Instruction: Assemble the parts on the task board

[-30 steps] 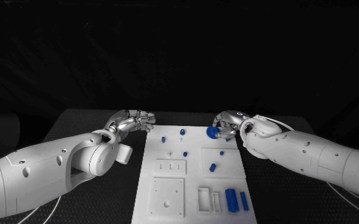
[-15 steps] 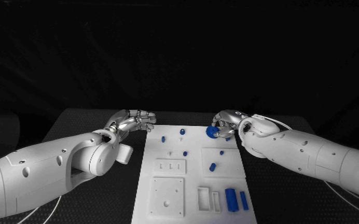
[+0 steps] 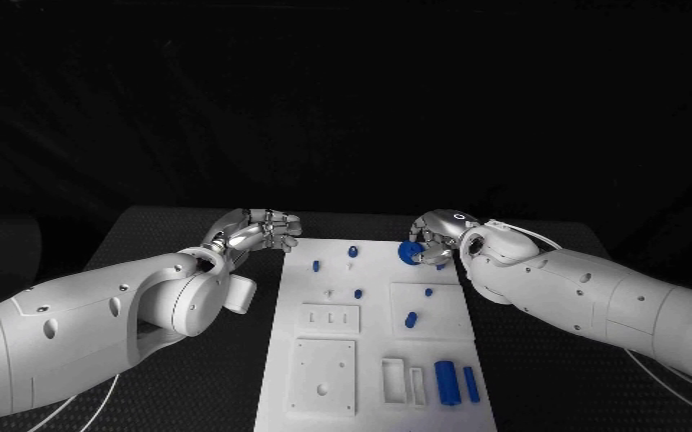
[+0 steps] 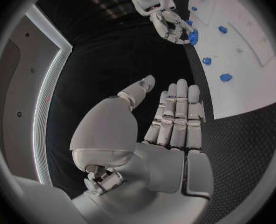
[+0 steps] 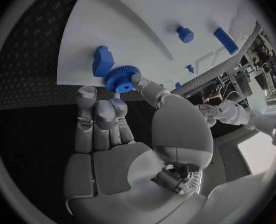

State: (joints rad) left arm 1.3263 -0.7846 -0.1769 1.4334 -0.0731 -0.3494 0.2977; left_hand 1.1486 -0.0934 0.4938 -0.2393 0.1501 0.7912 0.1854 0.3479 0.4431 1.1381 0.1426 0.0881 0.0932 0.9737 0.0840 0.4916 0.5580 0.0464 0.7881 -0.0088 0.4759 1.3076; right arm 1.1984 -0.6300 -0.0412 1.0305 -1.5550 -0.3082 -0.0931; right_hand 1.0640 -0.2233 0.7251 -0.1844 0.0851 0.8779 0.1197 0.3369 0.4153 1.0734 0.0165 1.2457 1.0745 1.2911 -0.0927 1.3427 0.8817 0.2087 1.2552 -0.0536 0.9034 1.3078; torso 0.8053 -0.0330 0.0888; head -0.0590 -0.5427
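The white task board [image 3: 329, 347] lies in the middle of the black table. My right hand [image 3: 443, 231] hovers over the board's far right corner and pinches a blue gear [image 3: 411, 251] between thumb and fingers. The right wrist view shows the gear [image 5: 120, 78] close above the board's edge, beside a blue block [image 5: 102, 59]. My left hand [image 3: 261, 230] is just off the board's far left corner and holds nothing. In the left wrist view its fingers [image 4: 175, 115] lie straight, with the thumb apart.
Small blue pegs [image 3: 352, 251] [image 3: 315, 267] [image 3: 410, 320] stand on the board's far half. Two blue bars [image 3: 446, 384] [image 3: 470, 386] lie at its near right, next to white slotted blocks [image 3: 401, 384]. A white plate with holes [image 3: 322, 380] sits at the near left.
The right hand with the gear has stayed where it was. The left hand has stayed where it was.
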